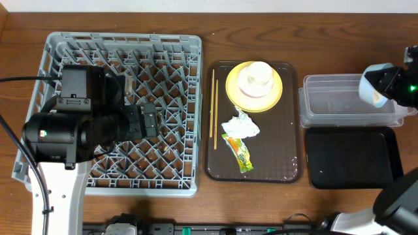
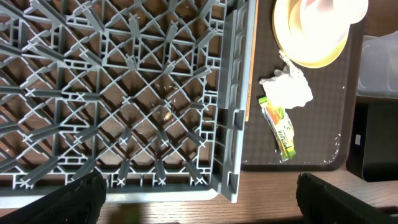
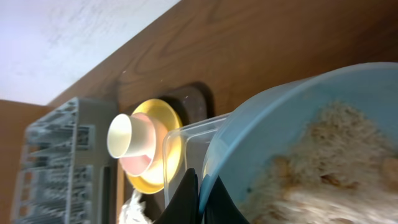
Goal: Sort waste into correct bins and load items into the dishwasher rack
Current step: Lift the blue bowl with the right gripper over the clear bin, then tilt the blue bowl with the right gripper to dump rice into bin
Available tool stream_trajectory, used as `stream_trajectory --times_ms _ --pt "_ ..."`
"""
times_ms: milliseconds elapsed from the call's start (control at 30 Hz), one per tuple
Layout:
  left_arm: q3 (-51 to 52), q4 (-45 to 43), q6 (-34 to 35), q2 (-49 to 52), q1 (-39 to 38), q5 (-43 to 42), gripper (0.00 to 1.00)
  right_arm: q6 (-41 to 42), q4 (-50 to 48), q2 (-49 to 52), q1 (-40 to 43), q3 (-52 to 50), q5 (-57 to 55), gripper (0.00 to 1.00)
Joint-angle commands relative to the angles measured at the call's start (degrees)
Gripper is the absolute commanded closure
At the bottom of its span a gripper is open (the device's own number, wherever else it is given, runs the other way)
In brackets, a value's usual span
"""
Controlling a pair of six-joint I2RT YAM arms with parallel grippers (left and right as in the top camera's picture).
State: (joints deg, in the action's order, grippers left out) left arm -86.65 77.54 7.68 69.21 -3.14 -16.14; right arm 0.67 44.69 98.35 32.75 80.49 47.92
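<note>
L gripper [image 1: 151, 121] spread wide, facing down; R gripper [image 3: 199, 196] pinched on light blue bowl [image 3: 292, 118] rim.

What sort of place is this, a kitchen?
Probably a lab tabletop staged for dish clearing, not a real kitchen: a grey dishwasher rack, a tray with a yellow plate, and a robot arm.
</note>
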Motion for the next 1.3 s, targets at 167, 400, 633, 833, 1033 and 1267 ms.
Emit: stream_trajectory --times_ms 167,400,633,833,1033,1267 --pt "0.2 0.0 -0.1 -0.3 0.2 0.4 0.01 -6.5 -1.2 6.5 0.1 1.1 8.6 0.99" --pt "0.2 0.0 -0.1 -0.3 0.2 0.4 0.01 -1.1 -6.6 9.3 0.6 1.1 11.6 0.99" --pt "0.2 0.0 -0.1 -0.3 0.2 0.4 0.01 2.5 -7.8 10.7 1.6 1.0 21.2 0.99" --pt "0.2 0.0 -0.1 -0.3 0.2 0.4 0.01 0.9 -1.8 10.7 2.1 1.0 21.8 0.99" --pt "0.2 0.0 -0.1 -0.3 0.2 0.4 0.01 1.0 -0.3 10.7 3.3 1.0 21.8 0.99" --pt "0.2 0.0 -0.1 -0.3 0.2 0.4 0.01 1.6 -0.3 10.7 6.6 0.9 28.4 0.99"
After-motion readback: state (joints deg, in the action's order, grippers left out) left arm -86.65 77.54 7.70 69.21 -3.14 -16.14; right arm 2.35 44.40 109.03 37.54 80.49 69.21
